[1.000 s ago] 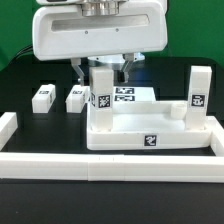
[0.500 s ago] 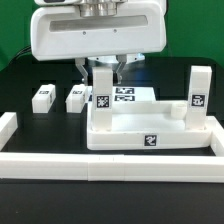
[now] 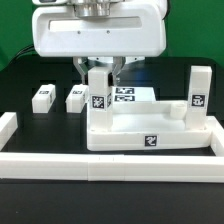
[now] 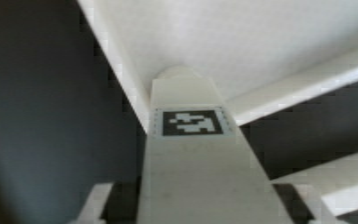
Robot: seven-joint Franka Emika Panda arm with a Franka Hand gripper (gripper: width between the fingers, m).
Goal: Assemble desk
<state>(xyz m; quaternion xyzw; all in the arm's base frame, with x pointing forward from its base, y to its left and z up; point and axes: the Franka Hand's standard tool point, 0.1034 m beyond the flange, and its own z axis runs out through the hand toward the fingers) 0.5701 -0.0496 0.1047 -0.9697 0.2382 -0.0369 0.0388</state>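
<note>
Fingers (image 3: 113, 68) closed on the upright leg (image 3: 99, 98) at the tabletop's (image 3: 125, 138) corner at the exterior view's near left; its long axis runs straight down from your grip.

black table (image 3: 18, 88) | on it: tabletop (image 3: 128, 127), two loose legs (image 3: 42, 97), marker board (image 3: 126, 96), border rails (image 3: 60, 168)

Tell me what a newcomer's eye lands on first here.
The jaws clamp an upright white square plastic leg at the corner of the white rectangular tray-like plastic tabletop on the exterior view's left. Farther to that view's left two loose white legs lie on the black table, and at its right a second upright white leg stands on the tabletop.
</note>
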